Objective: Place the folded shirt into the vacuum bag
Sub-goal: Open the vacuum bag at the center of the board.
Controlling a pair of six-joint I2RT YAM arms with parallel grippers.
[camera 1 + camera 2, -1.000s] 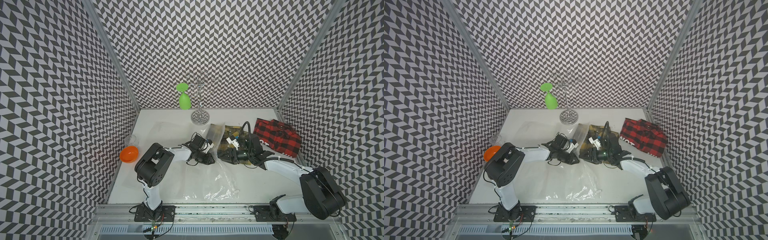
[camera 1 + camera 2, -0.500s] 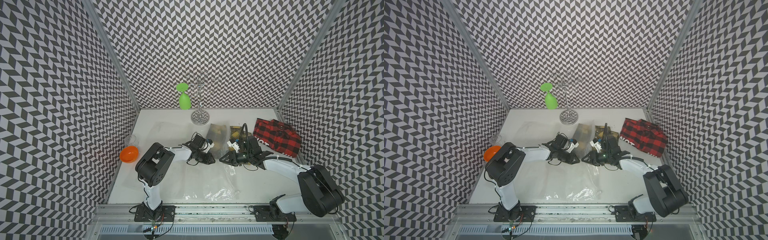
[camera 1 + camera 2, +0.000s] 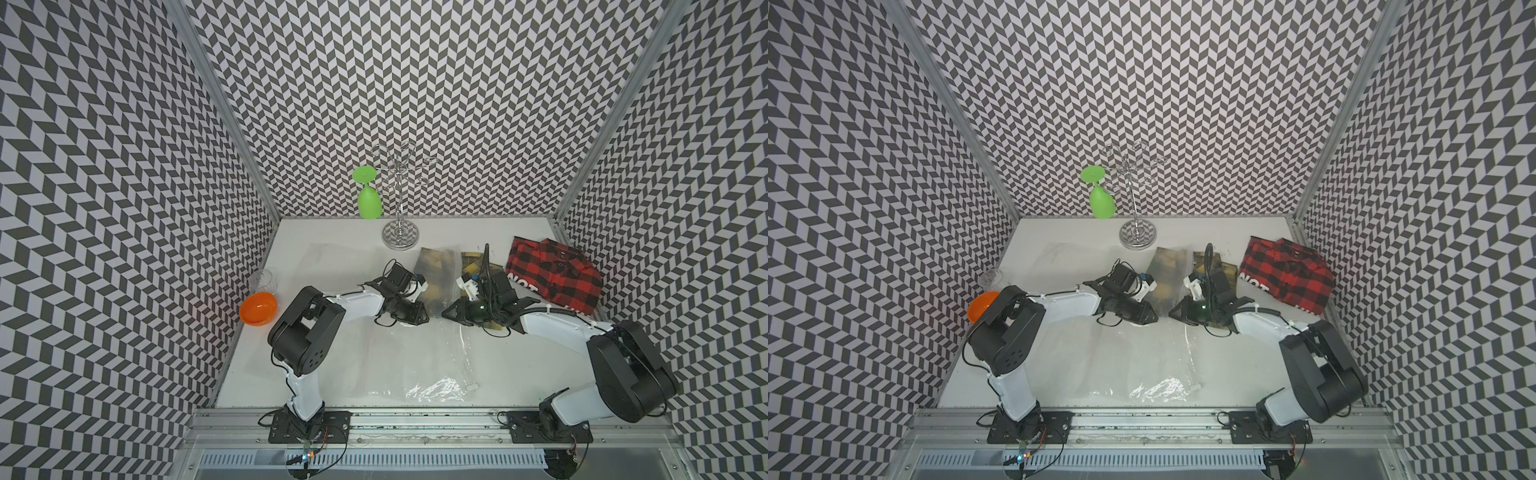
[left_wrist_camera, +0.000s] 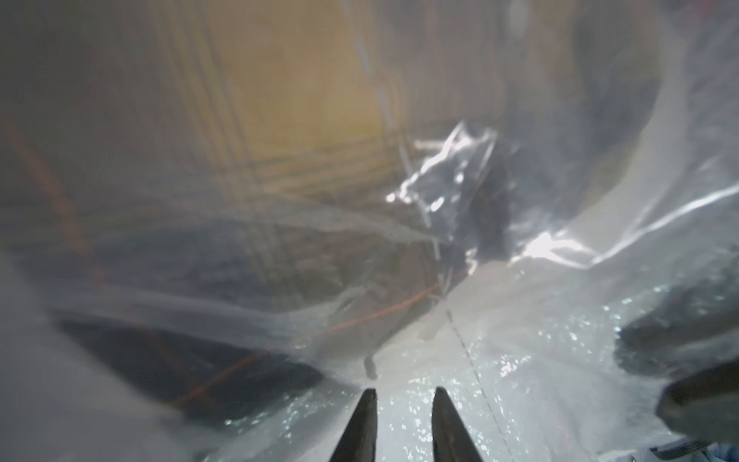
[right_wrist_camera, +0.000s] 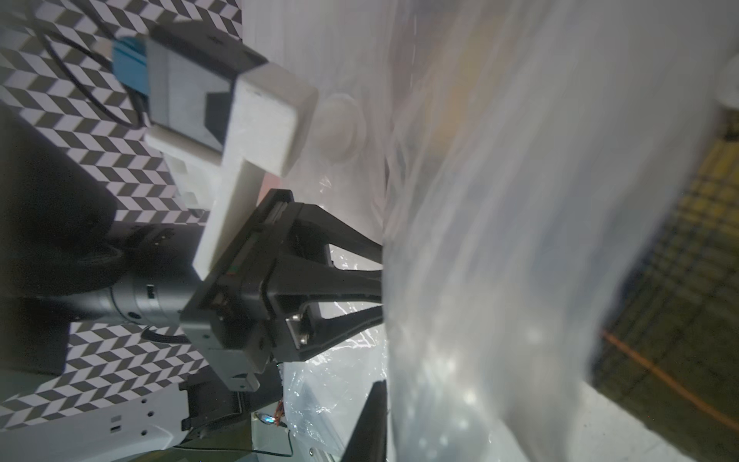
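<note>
Nearest, clear crinkly plastic vacuum bag (image 3: 415, 365) flat on white desk (image 3: 511, 382), long axis running away toward far wall, right edge raised between both arms. Left gripper (image 3: 426, 318): jaws narrowly parted at film, grip indiscernible. Right gripper (image 3: 444, 311): jaws closing, apparently on film. Just beyond both, olive-and-yellow plaid folded shirt (image 3: 471, 261), partly veiled by film, closer to right arm; red-checked shirt (image 3: 552, 270) farther right.

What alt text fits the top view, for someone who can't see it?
Over a white table, the left gripper and right gripper nearly touch tips on a clear bag; just beyond, an olive shirt shows partly through the film. A red shirt lies right; a rack holding a green glass stands behind.
</note>
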